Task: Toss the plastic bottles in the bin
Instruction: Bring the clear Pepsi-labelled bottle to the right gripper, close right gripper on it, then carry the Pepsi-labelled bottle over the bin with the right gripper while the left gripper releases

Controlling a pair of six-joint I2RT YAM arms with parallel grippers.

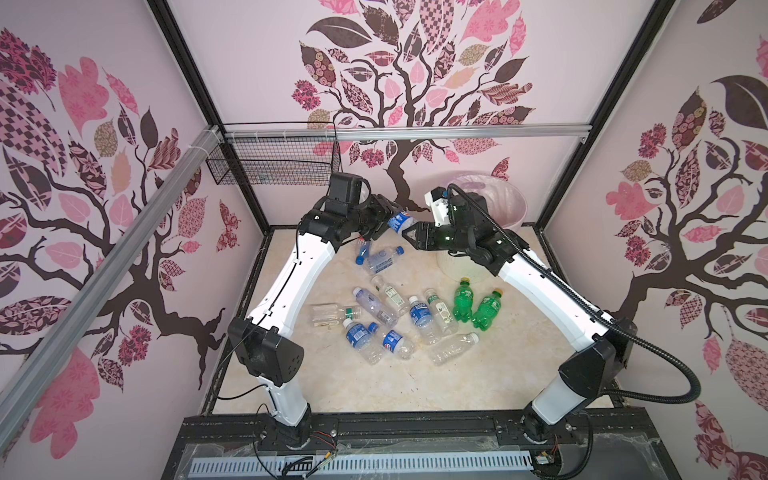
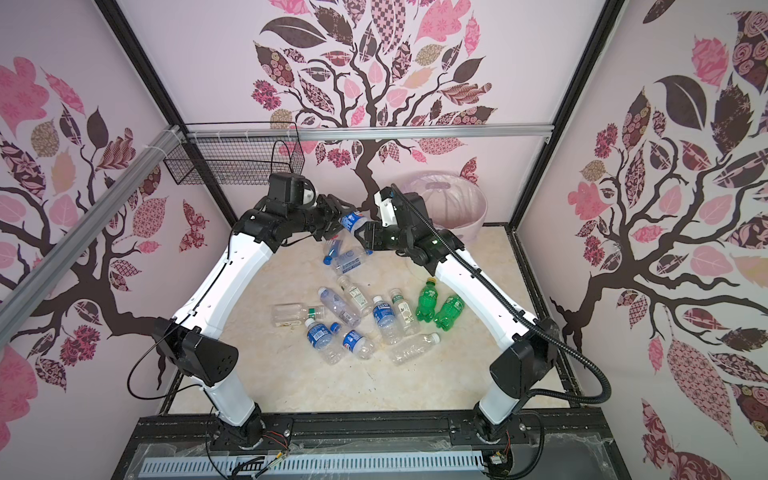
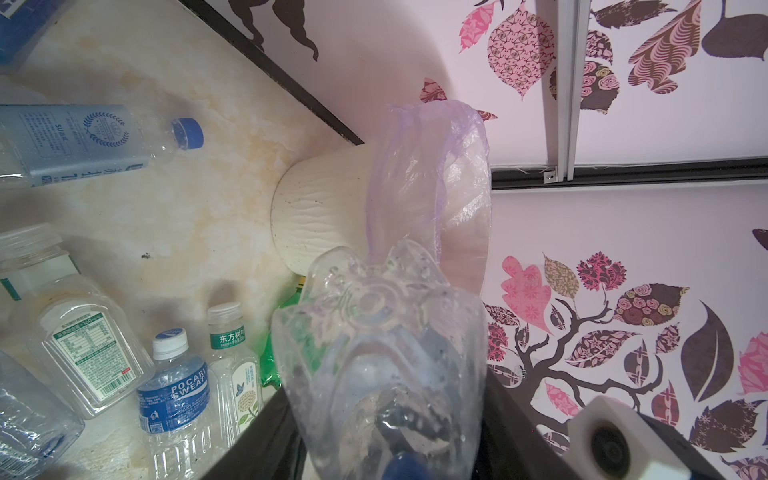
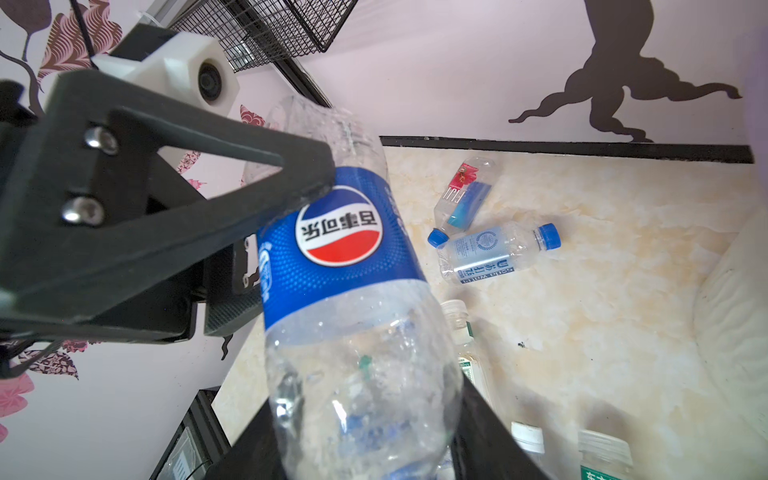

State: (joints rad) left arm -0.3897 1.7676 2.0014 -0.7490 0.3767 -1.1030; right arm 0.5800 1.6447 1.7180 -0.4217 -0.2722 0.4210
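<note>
A clear Pepsi bottle (image 1: 398, 220) (image 2: 351, 220) with a blue label hangs in the air between both grippers, left of the bin (image 1: 513, 208) (image 2: 471, 208). My left gripper (image 1: 390, 214) (image 3: 386, 382) has its jaws against both sides of the bottle (image 3: 382, 353). One left finger (image 4: 208, 187) lies on the label. My right gripper (image 1: 410, 236) (image 4: 368, 395) is shut on the bottle's other end (image 4: 340, 249). The bin (image 3: 324, 208) is cream, ribbed and lined with a pale lilac bag. Several more plastic bottles (image 1: 395, 320) lie on the floor, two of them green (image 1: 463, 301) (image 1: 486, 309).
Two blue-capped bottles (image 1: 378, 257) lie on the floor under the grippers. A black wire mesh basket (image 1: 282, 162) hangs on the back wall at the left, under an aluminium rail (image 1: 457, 132). Patterned walls close in three sides of the marbled floor (image 1: 332, 386).
</note>
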